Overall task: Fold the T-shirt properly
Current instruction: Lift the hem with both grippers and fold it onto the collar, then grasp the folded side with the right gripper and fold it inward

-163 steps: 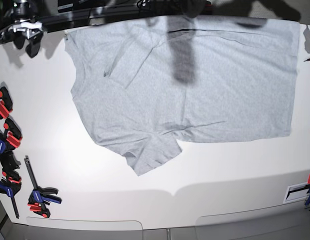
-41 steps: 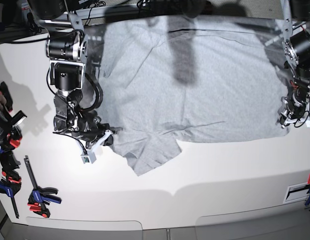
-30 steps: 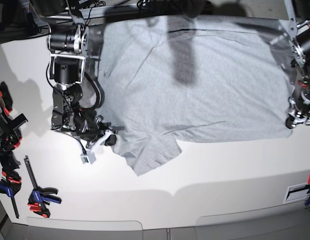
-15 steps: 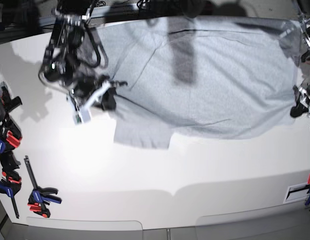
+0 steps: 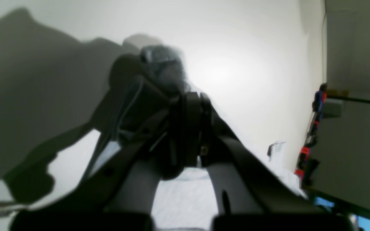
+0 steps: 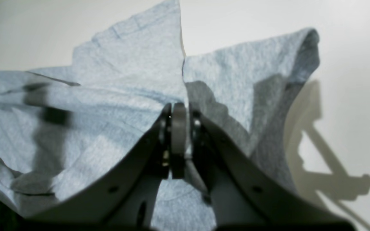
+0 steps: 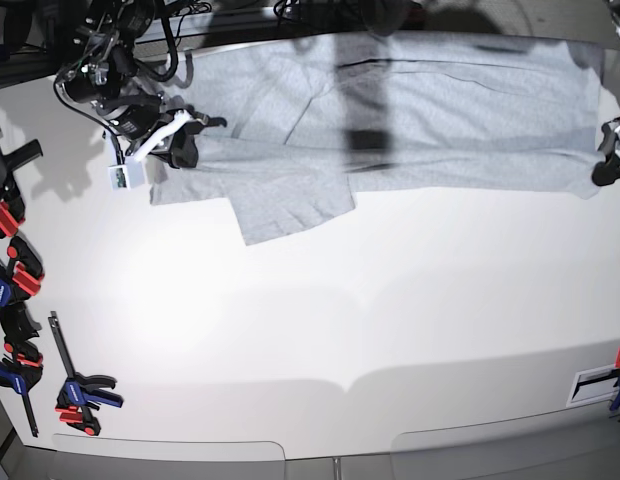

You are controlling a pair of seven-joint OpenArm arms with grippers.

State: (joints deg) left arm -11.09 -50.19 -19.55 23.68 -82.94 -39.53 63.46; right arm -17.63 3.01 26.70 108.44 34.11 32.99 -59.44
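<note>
Grey T-shirt [image 7: 430, 110] spread across far side of white table [image 7: 390, 320], one sleeve flap hanging nearer at left. Right gripper [image 6: 178, 112] pinching shirt fabric at left edge. Left gripper [image 7: 610, 165] pressed together at shirt's right corner; fabric between jaws too blurred to confirm. Clamps [image 7: 75, 392] lying near left.

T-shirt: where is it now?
Base view: the T-shirt lies along the table's far edge, a sleeve hanging toward the near side at left.

Heather-grey T-shirt [image 7: 430, 110], white table [image 7: 390, 300]
</note>
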